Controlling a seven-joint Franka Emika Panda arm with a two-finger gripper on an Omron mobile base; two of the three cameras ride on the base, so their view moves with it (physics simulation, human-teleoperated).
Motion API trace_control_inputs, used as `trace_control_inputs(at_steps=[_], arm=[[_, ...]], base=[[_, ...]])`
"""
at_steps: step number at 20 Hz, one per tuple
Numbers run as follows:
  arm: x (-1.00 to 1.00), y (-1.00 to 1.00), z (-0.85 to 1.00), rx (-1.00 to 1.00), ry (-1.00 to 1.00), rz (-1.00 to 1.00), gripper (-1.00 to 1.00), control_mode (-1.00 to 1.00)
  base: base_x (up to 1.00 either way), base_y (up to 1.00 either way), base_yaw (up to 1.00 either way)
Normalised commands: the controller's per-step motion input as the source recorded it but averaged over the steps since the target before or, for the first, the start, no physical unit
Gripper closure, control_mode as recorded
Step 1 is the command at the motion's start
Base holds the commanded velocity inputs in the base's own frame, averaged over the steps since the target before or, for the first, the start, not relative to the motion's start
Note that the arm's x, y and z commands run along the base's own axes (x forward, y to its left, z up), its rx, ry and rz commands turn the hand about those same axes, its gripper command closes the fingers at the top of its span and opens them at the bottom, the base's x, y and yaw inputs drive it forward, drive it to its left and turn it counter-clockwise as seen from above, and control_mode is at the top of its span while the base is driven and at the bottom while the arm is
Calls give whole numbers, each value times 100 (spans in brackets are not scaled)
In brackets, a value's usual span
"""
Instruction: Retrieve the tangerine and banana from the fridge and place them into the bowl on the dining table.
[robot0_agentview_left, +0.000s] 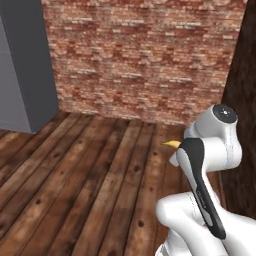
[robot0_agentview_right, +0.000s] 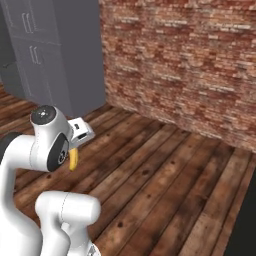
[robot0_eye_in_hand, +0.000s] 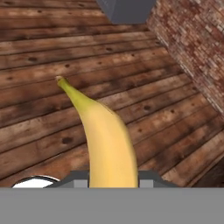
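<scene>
A rendered home kitchen corner: a red brick wall (robot0_agentview_left: 145, 55) meets dark wooden floor planks (robot0_agentview_left: 75, 175), with tall grey panelled cabinets (robot0_agentview_right: 35, 55) bearing slim handles standing against the wall.

banana (robot0_eye_in_hand: 107, 144): yellow, greenish toward the tip
floor (robot0_agentview_left: 85, 170): dark brown planks
wall (robot0_agentview_right: 185, 60): red-brown brick
cabinets (robot0_agentview_right: 45, 55): grey, perhaps panelled

banana (robot0_eye_in_hand: 107, 144): smooth, matt | floor (robot0_agentview_left: 75, 175): wood planks | wall (robot0_agentview_left: 145, 55): rough brick

Dark wooden plank floor (robot0_agentview_left: 90, 175) carries the grey cabinet (robot0_agentview_right: 60, 55).
</scene>
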Motion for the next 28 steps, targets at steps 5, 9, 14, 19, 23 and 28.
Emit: trace_control_inputs(at_steps=[5, 9, 14, 19, 23, 28], arm=[[0, 0, 0, 0, 0, 0, 100, 100], [0, 0, 0, 0, 0, 0, 100, 100], [0, 0, 0, 0, 0, 0, 100, 100], [0, 0, 0, 0, 0, 0, 100, 100], [0, 0, 0, 0, 0, 0, 100, 100], [0, 0, 0, 0, 0, 0, 100, 100]], base=[[-100, 18, -8], [-100, 26, -10], [-100, 30, -10], [-100, 41, -11], [-100, 52, -11], [-91, 71, -9]])
